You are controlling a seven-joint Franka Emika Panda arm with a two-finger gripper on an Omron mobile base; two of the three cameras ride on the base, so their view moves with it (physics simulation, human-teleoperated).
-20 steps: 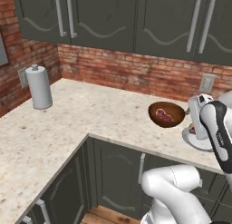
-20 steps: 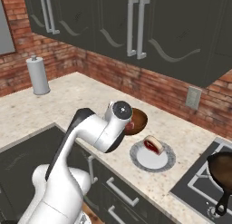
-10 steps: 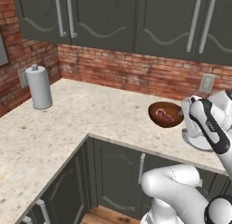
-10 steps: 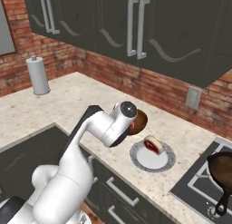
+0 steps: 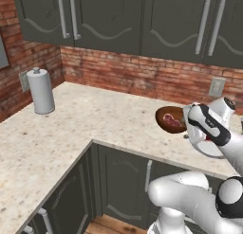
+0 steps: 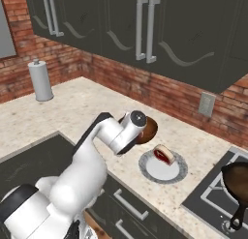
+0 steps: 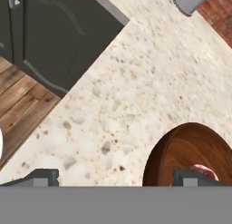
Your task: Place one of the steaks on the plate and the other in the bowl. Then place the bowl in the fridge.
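The reddish-brown bowl [image 5: 167, 121] [image 6: 149, 129] stands on the counter with one steak [image 5: 171, 118] lying in it. The other steak [image 6: 162, 154] lies on the pale plate [image 6: 151, 171], just right of the bowl. In the hand view my gripper [image 7: 118, 177] is open and holds nothing. One fingertip [image 7: 43, 175] hangs over bare counter, the other over the bowl [image 7: 190, 150], where a bit of steak [image 7: 202, 171] shows. In the base views my forearm covers part of the bowl and plate. The fridge is out of view.
A paper towel roll [image 5: 41, 91] [image 6: 40, 81] stands far left by the brick wall. A black frying pan [image 6: 238, 177] sits on the stove at the right. Dark cabinets hang above. The counter edge [image 7: 108, 12] drops to cabinet fronts and wooden floor.
My wrist has shifted a little toward the bowl. The jaws have stayed open. Bowl, plate and both steaks lie as before.
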